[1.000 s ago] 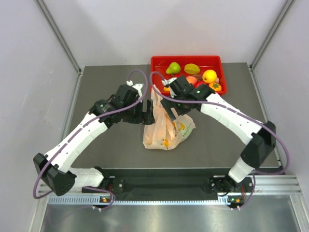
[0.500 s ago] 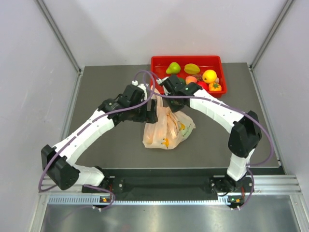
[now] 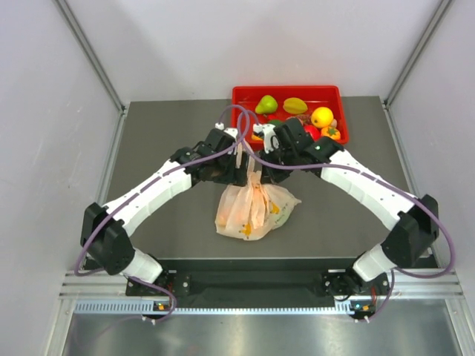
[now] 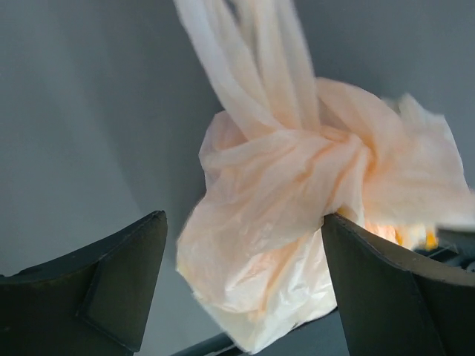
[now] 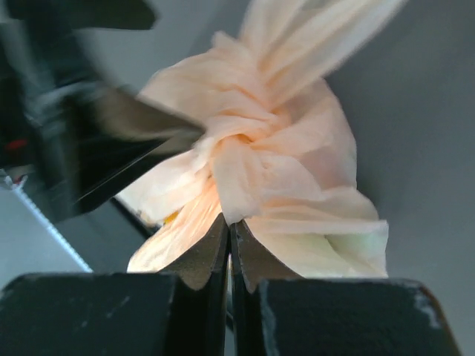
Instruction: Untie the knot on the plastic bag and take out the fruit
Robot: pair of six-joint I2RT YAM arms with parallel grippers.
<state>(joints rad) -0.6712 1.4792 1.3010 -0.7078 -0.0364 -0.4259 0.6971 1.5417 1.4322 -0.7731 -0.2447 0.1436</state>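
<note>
One knot [image 5: 239, 145] in right pincer [image 5: 230, 239], left pincer [image 4: 243, 224] wide

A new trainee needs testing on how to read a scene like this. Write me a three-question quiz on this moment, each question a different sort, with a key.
1. Which gripper is shut on the plastic bag, close by the knot?
2. True or false: the left gripper is shut as well.
3. The red tray sits: A) at the near edge of the table; B) at its far edge, right of centre; C) under the bag.

Key
1. The right gripper.
2. False: it is open, with one finger on either side of the bunched plastic.
3. B.
</note>
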